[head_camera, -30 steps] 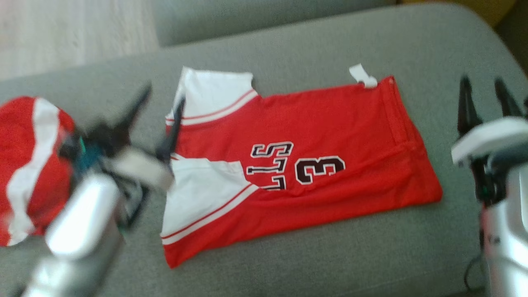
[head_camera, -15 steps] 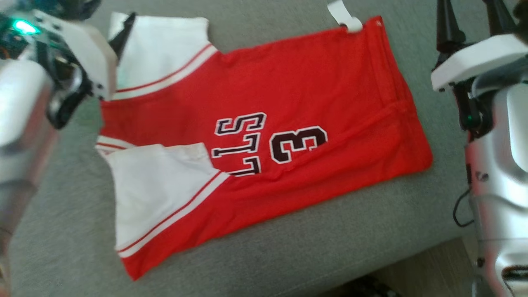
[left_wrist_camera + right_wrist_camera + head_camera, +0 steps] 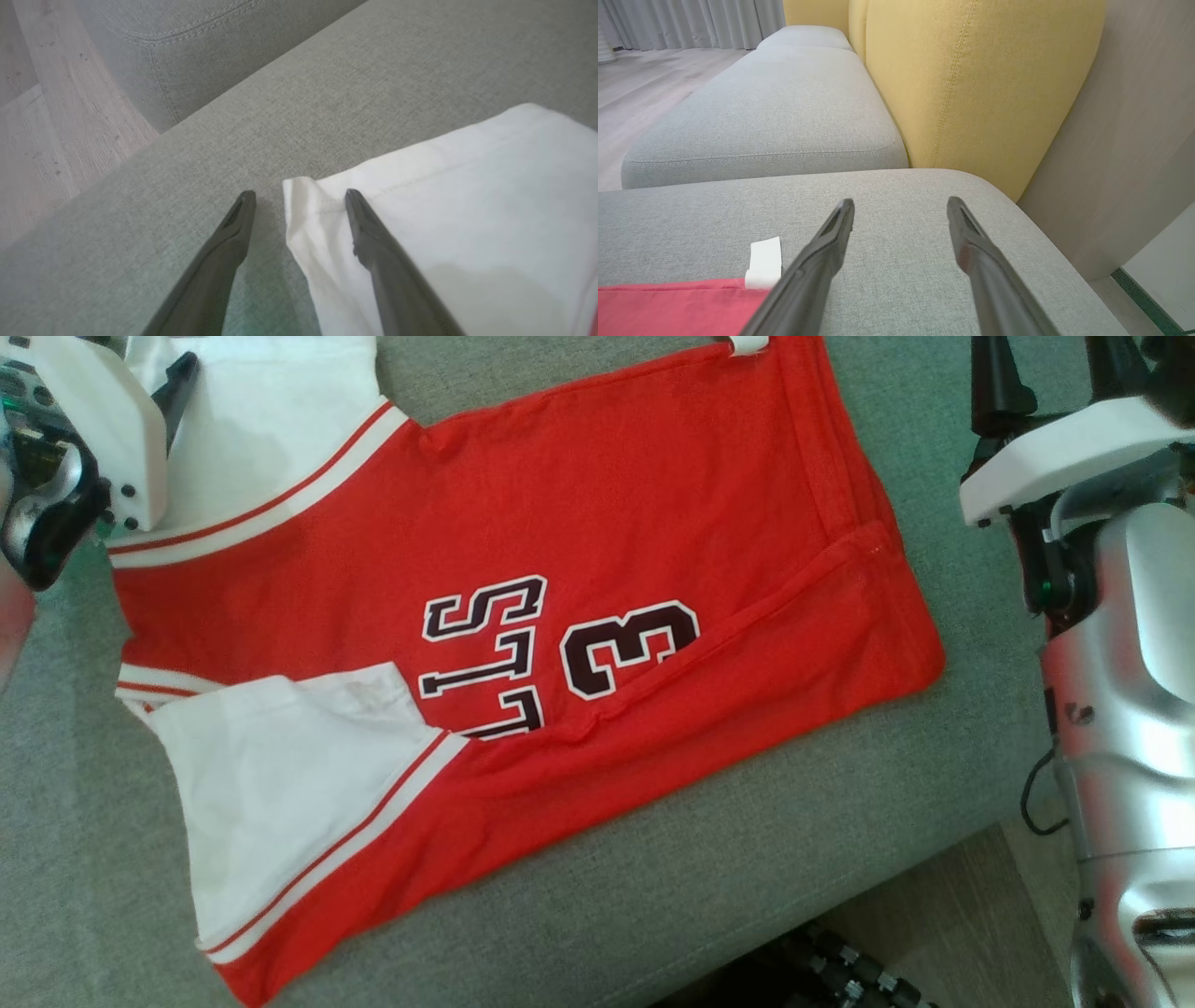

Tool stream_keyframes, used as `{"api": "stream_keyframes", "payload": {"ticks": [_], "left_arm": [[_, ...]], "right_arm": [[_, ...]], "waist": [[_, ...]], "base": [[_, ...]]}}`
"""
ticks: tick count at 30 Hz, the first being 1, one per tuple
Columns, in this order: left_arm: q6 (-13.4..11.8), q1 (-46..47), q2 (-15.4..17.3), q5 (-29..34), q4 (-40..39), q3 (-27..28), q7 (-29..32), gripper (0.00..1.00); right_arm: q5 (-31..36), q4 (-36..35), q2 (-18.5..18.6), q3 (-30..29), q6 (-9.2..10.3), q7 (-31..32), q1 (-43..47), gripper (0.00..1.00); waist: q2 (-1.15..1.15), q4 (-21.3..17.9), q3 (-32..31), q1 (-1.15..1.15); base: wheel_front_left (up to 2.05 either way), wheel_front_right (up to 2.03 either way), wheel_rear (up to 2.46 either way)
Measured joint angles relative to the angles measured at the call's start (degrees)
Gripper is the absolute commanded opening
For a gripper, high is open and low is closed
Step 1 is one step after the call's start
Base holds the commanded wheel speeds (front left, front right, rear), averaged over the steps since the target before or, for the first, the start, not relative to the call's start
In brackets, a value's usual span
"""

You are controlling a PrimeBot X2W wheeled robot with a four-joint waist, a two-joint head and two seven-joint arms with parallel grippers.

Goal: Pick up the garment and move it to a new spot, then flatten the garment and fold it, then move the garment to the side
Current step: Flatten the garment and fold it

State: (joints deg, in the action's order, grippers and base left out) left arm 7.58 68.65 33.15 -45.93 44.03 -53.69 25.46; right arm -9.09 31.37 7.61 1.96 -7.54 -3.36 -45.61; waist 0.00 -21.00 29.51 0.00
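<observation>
Apparently the garment (image 3: 607, 504) is lying flattened and half-folded: the left fingers (image 3: 369, 242), spread and empty, are straddling its white corner; the right fingers (image 3: 822, 252) are hanging released; further folding is waiting.

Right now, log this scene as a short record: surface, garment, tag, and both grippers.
surface: grey sofa cushion
garment: red and white jersey, lying flat, lettering and a 3 facing up
tag: white tag, sticking out at the red hem
left gripper: open, fingers straddling the jersey's white corner, holding nothing
right gripper: open, above bare cushion beyond the hem, holding nothing
</observation>
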Motion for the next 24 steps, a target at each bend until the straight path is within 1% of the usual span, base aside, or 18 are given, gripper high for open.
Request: {"api": "stream_keyframes", "payload": {"ticks": [2,4,5,6,8,11,14,18,21,24], "left_arm": [[0.00,0.29,0.04,-1.10,-0.04,-0.52,1.08,1.00],[0.00,0.62,0.19,-3.68,-0.24,-1.05,3.39,1.00],[-0.01,0.81,0.34,-5.02,-0.63,-1.65,4.59,0.53],[-0.01,1.08,0.42,-6.16,-0.97,-1.99,5.63,0.00],[0.00,1.55,0.64,-7.99,-1.98,-2.80,7.36,0.00],[0.00,1.48,0.46,-9.69,-3.11,-3.91,6.67,0.00],[0.00,1.26,0.36,-9.68,-3.79,-5.69,2.81,0.00],[0.00,1.24,-0.48,-9.27,-6.10,-6.82,-4.58,0.00],[0.01,1.31,-1.79,-8.23,-8.61,-8.33,-8.77,0.00],[0.01,1.44,-2.46,-7.32,-11.45,-10.33,-11.26,0.00]], "right_arm": [[0.00,0.40,0.09,-0.05,0.00,-0.21,-0.15,1.00],[-0.01,1.01,0.21,-0.34,0.00,-0.25,-0.86,1.00],[0.00,1.12,0.25,-0.48,0.00,-0.26,-1.26,1.00],[0.00,1.26,0.25,-0.58,0.00,-0.26,-1.70,1.00],[0.01,1.36,0.31,-0.74,0.00,-0.41,-2.49,1.00],[0.03,1.87,0.68,-0.89,0.00,-0.44,-3.11,1.00],[0.10,2.55,1.57,-0.81,0.00,-0.40,-3.10,1.00],[0.09,4.06,3.70,0.98,0.00,1.01,-3.13,1.00],[-0.60,6.70,5.43,2.77,0.00,3.28,-3.16,1.00],[-1.27,10.47,7.88,5.35,0.00,5.82,-3.21,1.00]], "waist": [[0.00,0.07,0.00,0.00],[0.00,0.23,0.02,0.00],[0.00,0.35,0.00,0.00],[0.00,0.49,-0.02,0.00],[0.00,0.82,-0.02,0.00],[0.00,1.66,-0.24,0.00],[0.00,2.87,-0.83,0.00],[0.00,5.08,-1.93,0.00],[0.00,7.21,-2.77,0.00],[0.00,9.58,-3.46,0.00]], "base": [[0.00,0.00,0.00],[0.00,0.00,0.00],[0.00,0.00,0.00],[0.00,0.00,0.00],[0.00,0.00,0.00],[0.00,0.00,0.00],[0.00,0.00,0.00],[0.00,0.00,0.00],[0.00,0.00,0.00],[0.00,0.00,0.00]]}}
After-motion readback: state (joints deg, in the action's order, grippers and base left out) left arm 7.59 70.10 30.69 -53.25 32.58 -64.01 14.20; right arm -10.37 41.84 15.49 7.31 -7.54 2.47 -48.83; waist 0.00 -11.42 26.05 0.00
